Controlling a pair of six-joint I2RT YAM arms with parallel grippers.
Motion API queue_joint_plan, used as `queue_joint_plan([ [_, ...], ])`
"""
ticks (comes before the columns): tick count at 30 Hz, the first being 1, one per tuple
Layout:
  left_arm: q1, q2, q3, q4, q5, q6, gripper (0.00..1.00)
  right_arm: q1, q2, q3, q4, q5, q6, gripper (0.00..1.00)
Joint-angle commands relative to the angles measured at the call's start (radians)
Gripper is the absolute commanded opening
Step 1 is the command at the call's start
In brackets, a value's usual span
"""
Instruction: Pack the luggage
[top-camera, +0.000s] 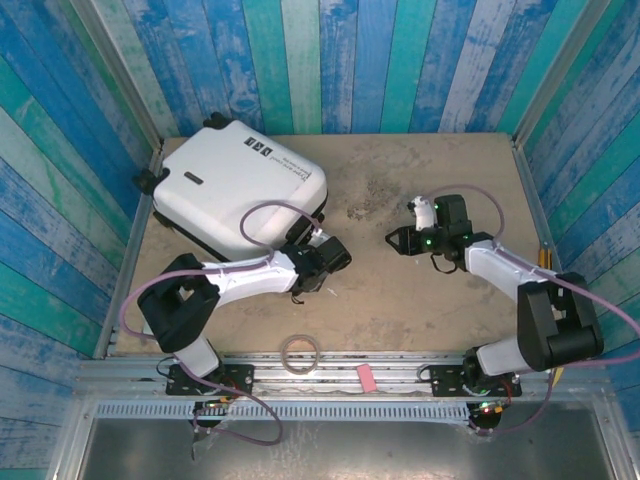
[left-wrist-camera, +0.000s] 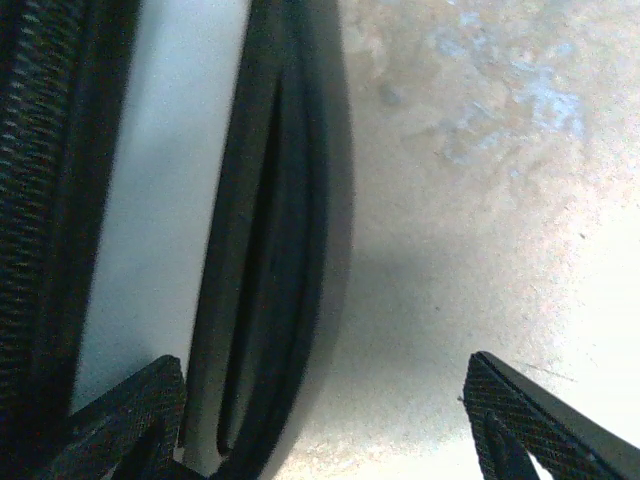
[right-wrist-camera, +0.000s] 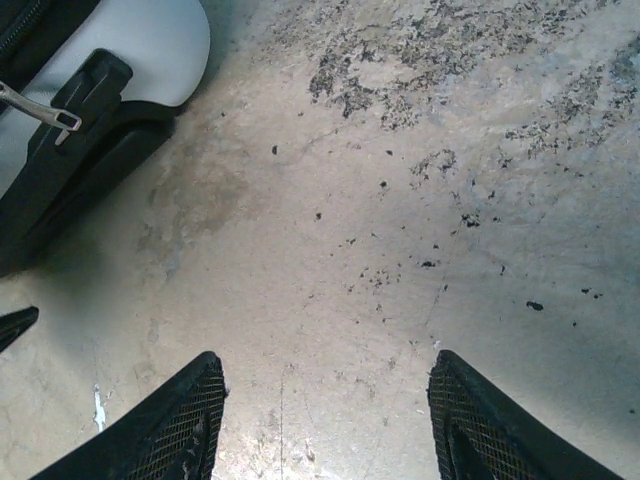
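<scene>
Currently the luggage (top-camera: 235, 185) is lying flat and closed, just left of and beyond the left gripper (top-camera: 330, 252). Its long axis is running diagonally from the far left toward that gripper. Its white shell (left-wrist-camera: 160, 200) is looking smooth, hard and round-cornered, while its zipper band (left-wrist-camera: 270, 250) is reading as dark, ridged fabric. Seen from the left wrist, a smooth black strip of the luggage is sitting between the spread fingers (left-wrist-camera: 130, 420), close by the left one, and the right one is hanging over bare table (left-wrist-camera: 480, 200). So this gripper is standing open, pinching nothing.

The right gripper (top-camera: 400, 240) is hovering well to the luggage's right, likewise spread and empty. Its mesh-textured fingers are framing worn, speckled table, and a luggage corner with a metal zipper pull (right-wrist-camera: 40, 105) is showing ahead to its left. The left arm is sitting nearer, so the opening move is probably falling to it.
</scene>
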Motion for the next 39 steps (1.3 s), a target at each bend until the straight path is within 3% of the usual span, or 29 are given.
queue_joint_plan([
  [1,-0.007,-0.099,-0.019,0.047,0.017,0.042,0.76,-0.007,0.016,0.028,-0.005,-0.032,-0.022,0.57],
  [4,-0.007,-0.138,-0.066,0.086,0.030,0.112,0.74,-0.007,0.031,0.037,0.005,-0.051,-0.017,0.57],
  [6,0.034,-0.164,-0.114,0.129,0.098,0.162,0.74,-0.008,0.038,0.039,0.026,-0.060,-0.012,0.57],
  [10,0.092,-0.181,-0.198,0.193,0.186,0.170,0.74,-0.008,0.050,0.036,0.113,-0.086,-0.021,0.56],
  [14,0.141,-0.151,-0.177,0.180,0.234,0.173,0.70,-0.007,0.059,0.033,0.202,-0.120,-0.037,0.56],
  [16,0.152,-0.117,-0.162,0.175,0.251,0.181,0.63,-0.008,0.062,0.042,0.220,-0.126,-0.046,0.55],
  [19,0.160,-0.058,-0.130,0.161,0.253,0.193,0.29,-0.008,0.074,0.045,0.256,-0.136,-0.062,0.55],
  [24,0.161,-0.022,-0.105,0.166,0.274,0.226,0.24,-0.007,0.106,0.010,0.399,-0.160,-0.074,0.56],
  [29,0.161,-0.042,-0.114,0.177,0.308,0.248,0.00,0.011,0.168,-0.052,0.647,-0.224,-0.076,0.56],
  [36,0.153,-0.226,-0.214,0.210,0.354,0.240,0.00,0.109,0.335,0.019,0.775,-0.334,-0.093,0.56],
  [39,0.094,-0.325,-0.244,0.213,0.342,0.206,0.00,0.128,0.329,0.006,0.788,-0.366,-0.103,0.56],
])
